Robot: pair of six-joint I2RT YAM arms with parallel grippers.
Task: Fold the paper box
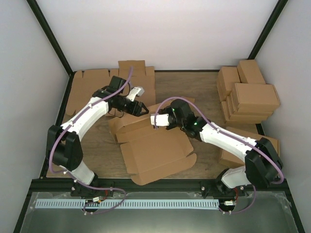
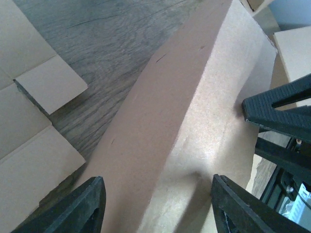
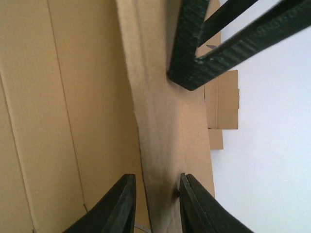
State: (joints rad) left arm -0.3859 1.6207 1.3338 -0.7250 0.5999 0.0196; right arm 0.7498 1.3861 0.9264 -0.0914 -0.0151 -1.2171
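The paper box (image 1: 155, 150) is a brown die-cut cardboard mailer lying opened out in the middle of the table, with its far wall folded up. My left gripper (image 1: 142, 109) is at that far wall. In the left wrist view it is open (image 2: 160, 208), with its fingers wide apart on either side of the raised wall (image 2: 160, 121). My right gripper (image 1: 154, 120) meets the same wall from the right. In the right wrist view its jaws (image 3: 158, 206) are nearly together with the cardboard flap (image 3: 160, 126) between them. The left gripper's fingers (image 3: 194, 58) show just above.
A bundle of flat notched cardboard sheets (image 1: 97, 82) lies at the back left. Several folded brown cartons (image 1: 250, 97) are stacked at the right, with one more (image 1: 265, 141) under the right arm. White enclosure walls stand on three sides.
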